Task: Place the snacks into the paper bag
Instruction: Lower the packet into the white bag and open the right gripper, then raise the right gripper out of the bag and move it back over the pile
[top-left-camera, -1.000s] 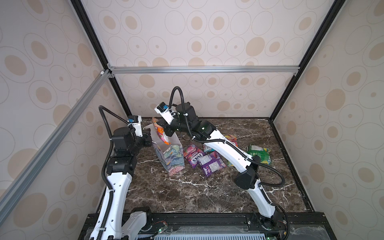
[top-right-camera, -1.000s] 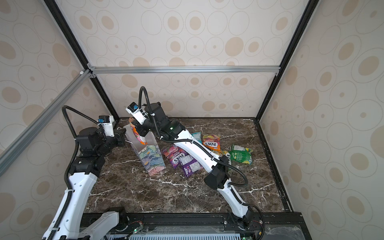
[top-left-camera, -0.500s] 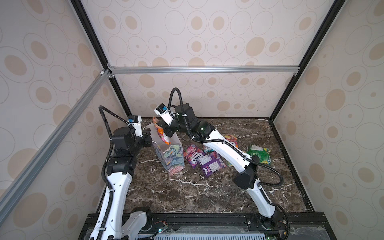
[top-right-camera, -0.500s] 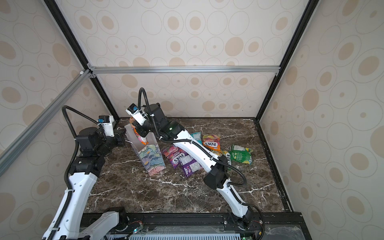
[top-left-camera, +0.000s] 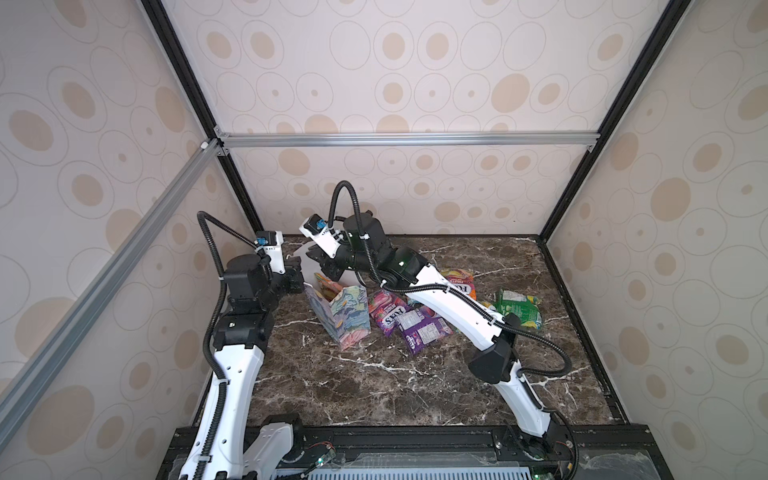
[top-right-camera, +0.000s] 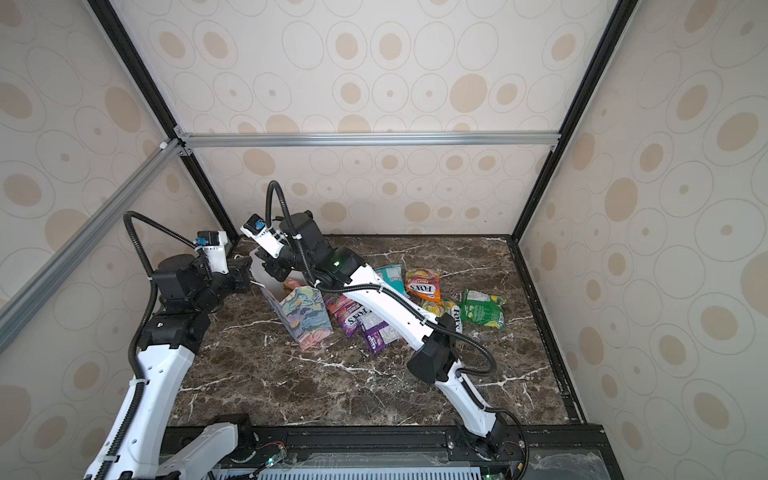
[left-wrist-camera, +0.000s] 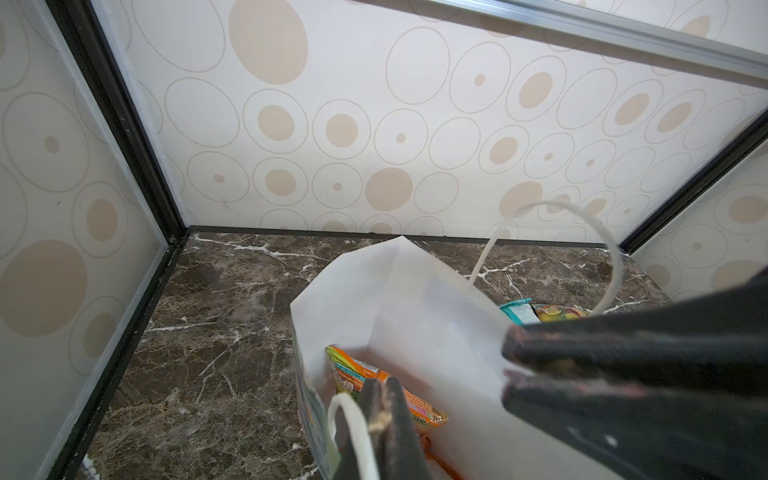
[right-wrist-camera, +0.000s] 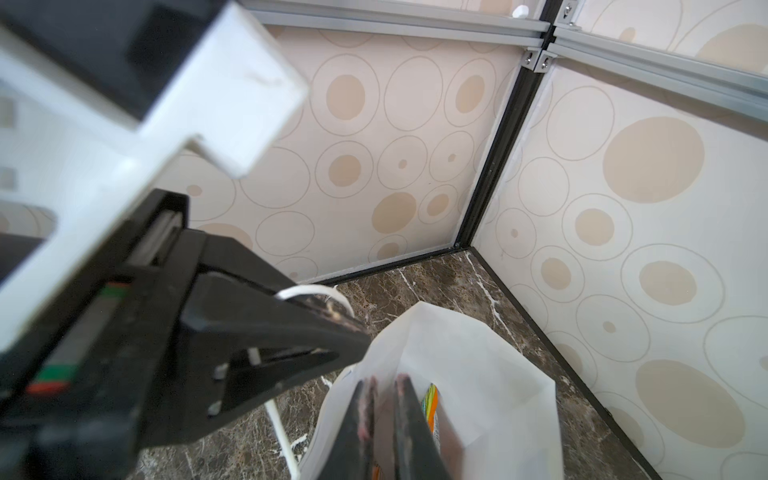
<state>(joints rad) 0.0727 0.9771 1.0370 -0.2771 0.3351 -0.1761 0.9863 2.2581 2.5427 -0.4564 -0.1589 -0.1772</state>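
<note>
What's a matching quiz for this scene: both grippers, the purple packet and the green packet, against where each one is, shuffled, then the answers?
1 left gripper
2 right gripper
3 purple packet
4 green packet

A beside the pink packet
B shut on a handle of the paper bag
C rightmost on the table
D above the bag's open mouth

Pairs: 1-B, 2-D, 3-A, 4-C

Left arm (top-left-camera: 232, 374), right arm (top-left-camera: 451, 305): white link shells, black joint housings, black ribbed cable (top-left-camera: 345, 195) loops, green indicator light (top-left-camera: 401, 263). At the ends farthest from the base rail (top-left-camera: 415, 436): white camera mounts (top-left-camera: 269, 237), blue connectors (top-left-camera: 261, 242), scuffed black fingers (left-wrist-camera: 623, 353).
</note>
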